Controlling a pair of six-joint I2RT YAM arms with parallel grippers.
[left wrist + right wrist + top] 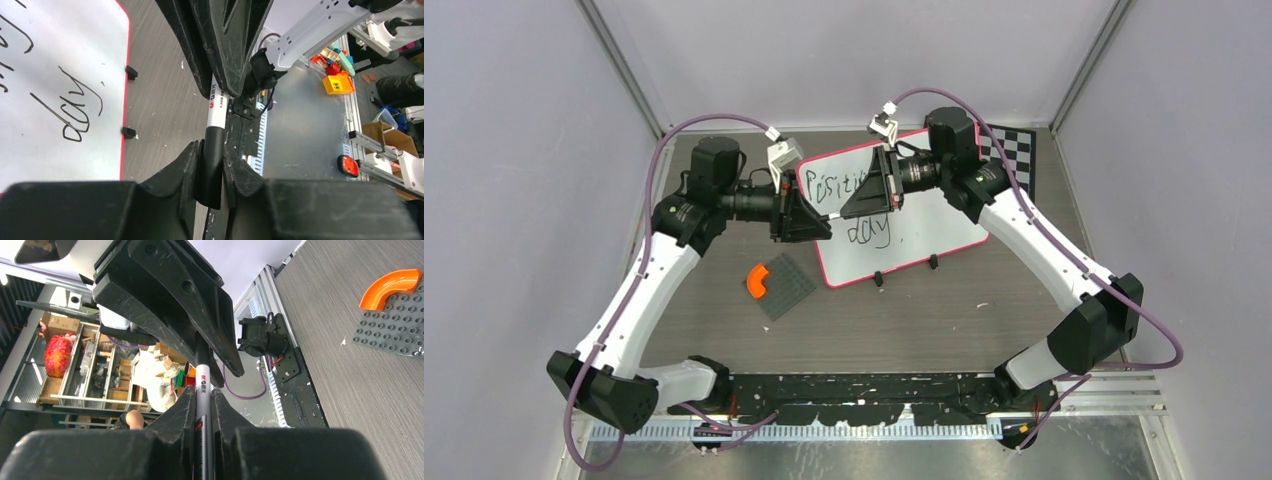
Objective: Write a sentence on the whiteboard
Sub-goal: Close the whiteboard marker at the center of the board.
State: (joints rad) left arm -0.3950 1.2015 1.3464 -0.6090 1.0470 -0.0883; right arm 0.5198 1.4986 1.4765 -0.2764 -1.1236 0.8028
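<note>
The whiteboard lies tilted at the back of the table, with its feet at its near edge. The sentence on it is black scrawl, with the word "day" below it. The board and "day" also show in the left wrist view. Above the board's left end both grippers meet tip to tip on one marker. My left gripper is shut on the marker's black cap. My right gripper is shut on the marker's white barrel. The right gripper's fingers hide the barrel's far end.
A dark grey studded plate with an orange curved piece lies on the table left of the board. A checkered chessboard sits at the back right behind the right arm. The arm bases and a black rail line the near edge.
</note>
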